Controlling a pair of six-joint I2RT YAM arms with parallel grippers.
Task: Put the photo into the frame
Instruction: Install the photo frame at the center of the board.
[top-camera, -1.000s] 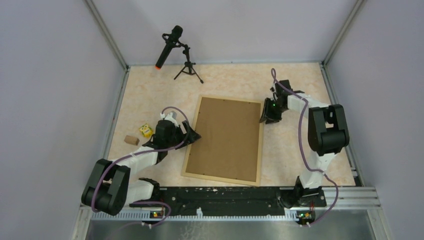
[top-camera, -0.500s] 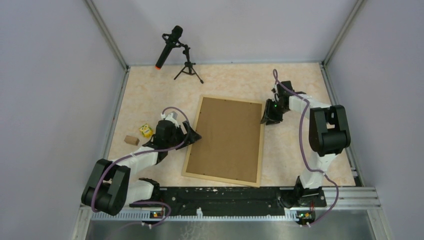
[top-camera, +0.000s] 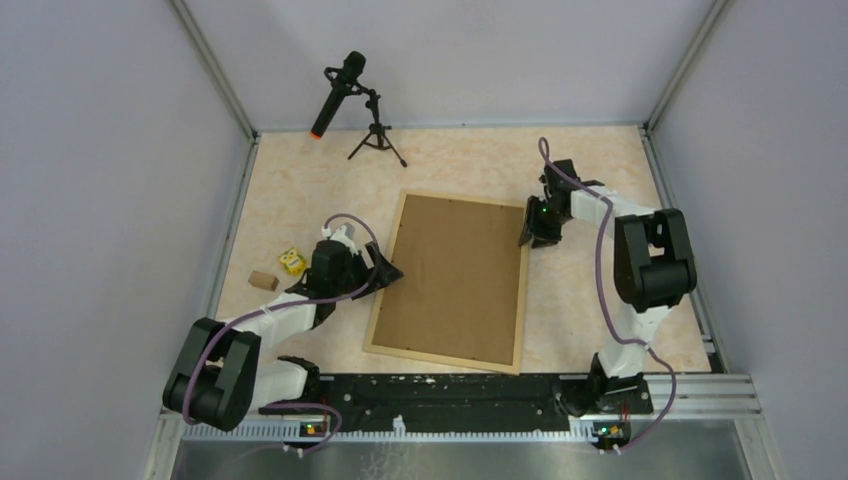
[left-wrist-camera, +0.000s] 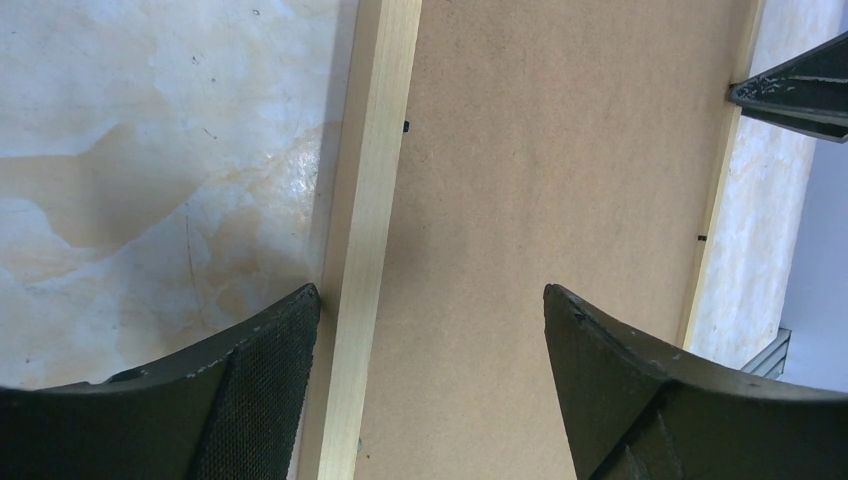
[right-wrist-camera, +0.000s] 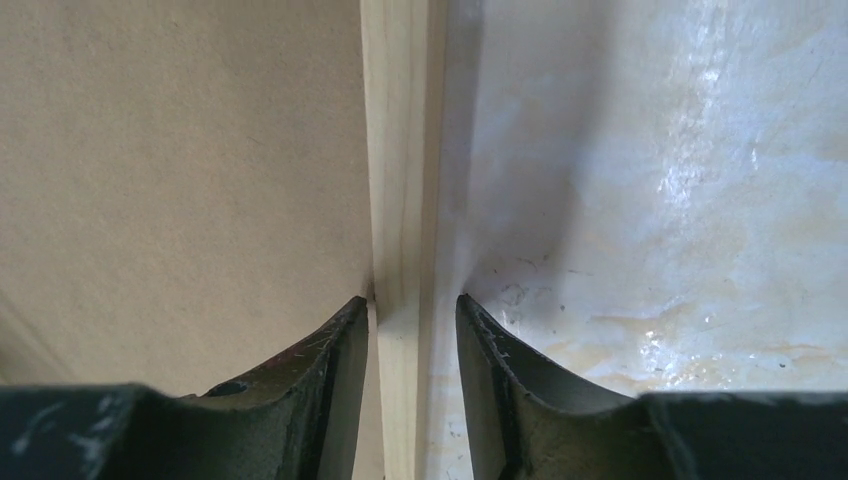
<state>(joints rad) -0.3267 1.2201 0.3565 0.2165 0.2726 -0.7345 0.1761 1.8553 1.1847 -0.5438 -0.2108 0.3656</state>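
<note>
Flat on the tabletop (top-camera: 300, 190) lies the frame (top-camera: 440, 360), back side up, with the plain brown backing board (top-camera: 455, 275) filling it between the two hands.

The right hand (top-camera: 528, 238) sits on the frame's long rail near the far corner. In its wrist view the right hand (right-wrist-camera: 412, 300) straddles that light wood rail, one finger on the board side and the other on the tabletop side, the tips slightly open around the rail.

The left hand (top-camera: 385, 270) is at the opposite long rail, about halfway along it. Its wrist view shows the left hand (left-wrist-camera: 430, 295) spread wide: one finger (left-wrist-camera: 260, 370) is outside the rail over the tabletop and the other is well inward over the board, neither gripping.

Just behind the left hand's wrist lie a small yellow block (top-camera: 292, 262), its dark markings too small to read, and beside it a small brown block (top-camera: 263, 281).

Farther beyond that hand, near the back wall, a black microphone (top-camera: 340, 90) with an orange tip stands on a small tripod.

The tabletop is glossy, cream with pale orange marbling, enclosed by plain grey-lilac walls with metal corner posts.
</note>
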